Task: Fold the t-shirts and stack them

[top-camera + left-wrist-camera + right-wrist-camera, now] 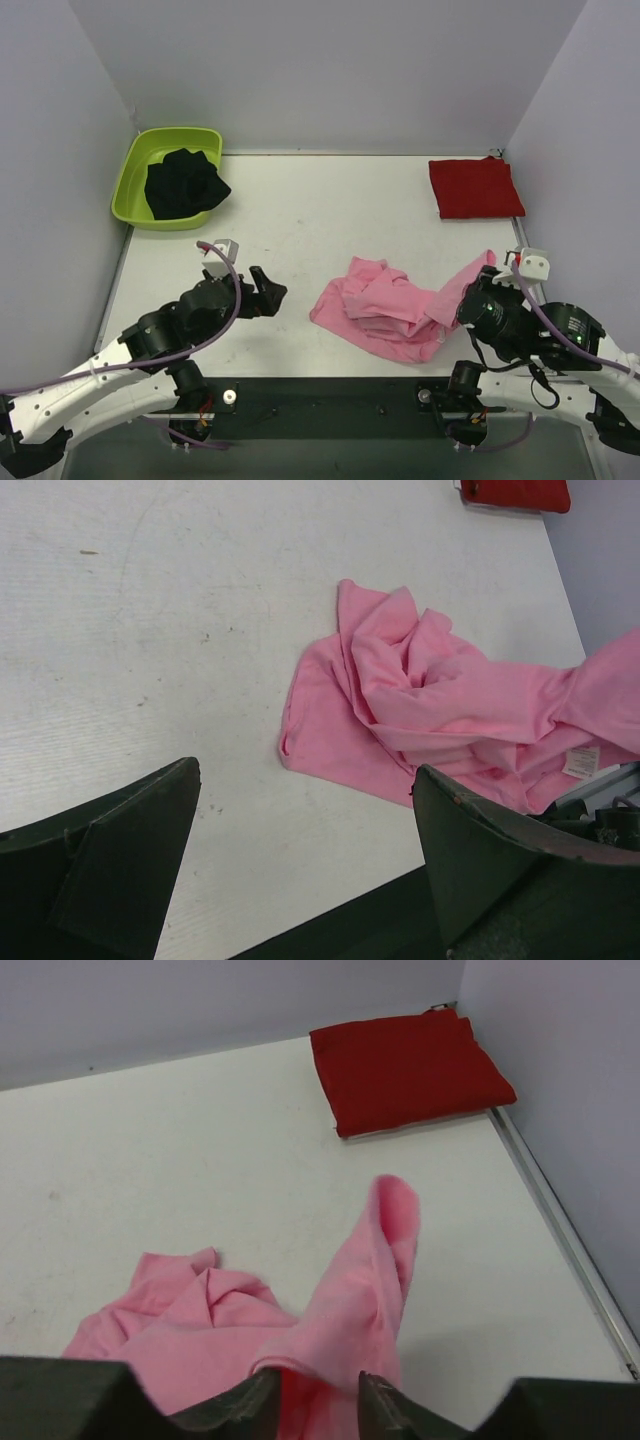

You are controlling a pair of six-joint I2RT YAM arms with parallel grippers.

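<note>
- I count two t-shirts on my table [300, 210]: one pink, one red.
- The pink t-shirt [385, 305] lies crumpled near the front, right of centre. One end is drawn up to my right gripper [318, 1400], whose fingers are pinched on that cloth.
- The red t-shirt [475, 187] lies folded in the far right corner, well apart from the pink one.
- My left gripper [268, 292] hovers left of the pink t-shirt, jaws wide apart.
- One green tub [135, 170] sits in the far left corner with one black cloth [185, 183] inside.

Arms [120, 360]: we see white links, black joints.
Cables [236, 290]: lilac.
Cameras [222, 247]: white boxes, red-marked.
Left gripper [270, 292]: dark wedge fingers.
Bases [186, 382]: black, 6 o'clock.
</note>
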